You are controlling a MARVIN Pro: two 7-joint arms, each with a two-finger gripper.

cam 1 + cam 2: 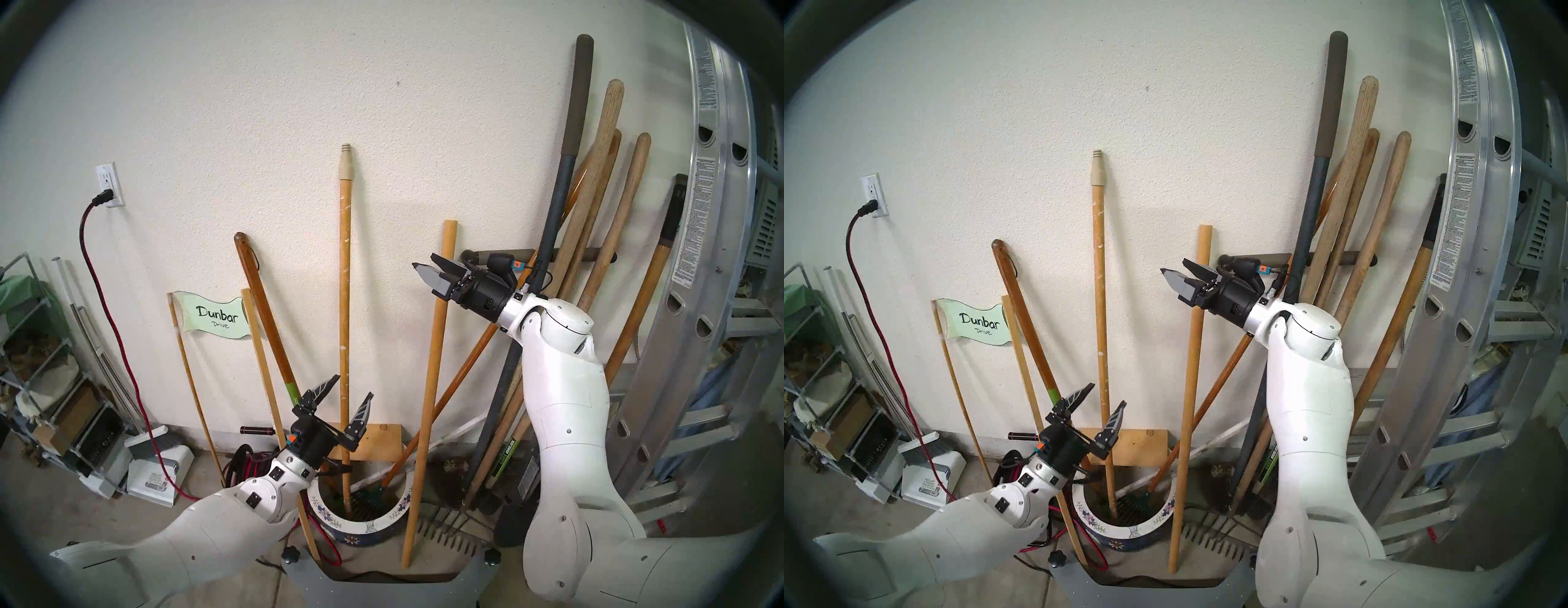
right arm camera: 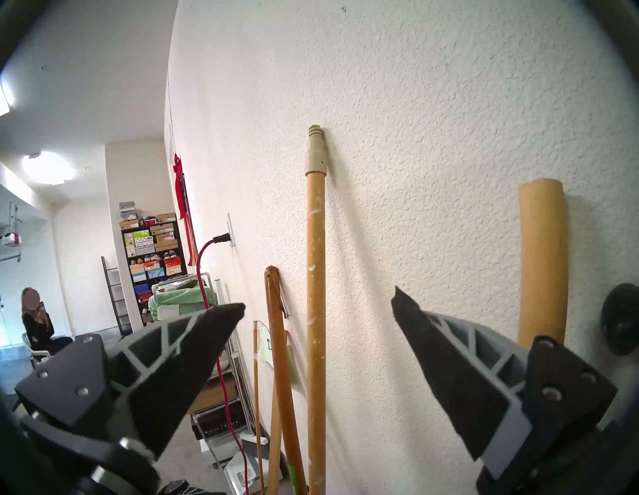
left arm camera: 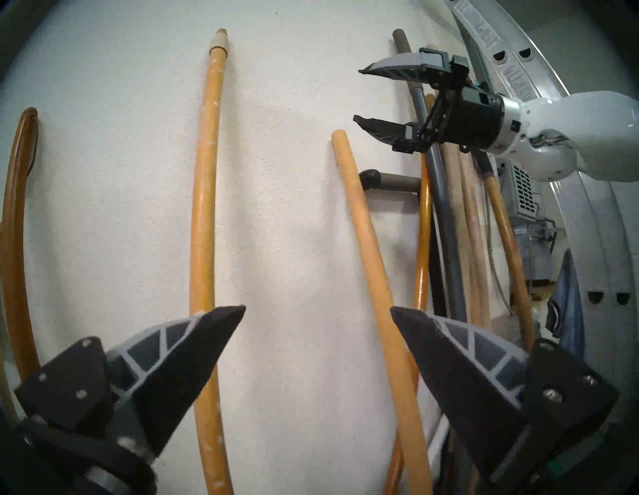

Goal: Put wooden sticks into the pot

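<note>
Nearest, left gripper (image 1: 345,392), jaws spread and empty, before the flowered ceramic pot (image 1: 360,524) holding the paint-flecked pole with threaded tip (image 1: 344,297); plain pole (image 1: 432,382) standing outside the pot's right rim; right gripper (image 1: 428,267), jaws parted, empty, near its top; wall (image 1: 297,106) behind.
</note>
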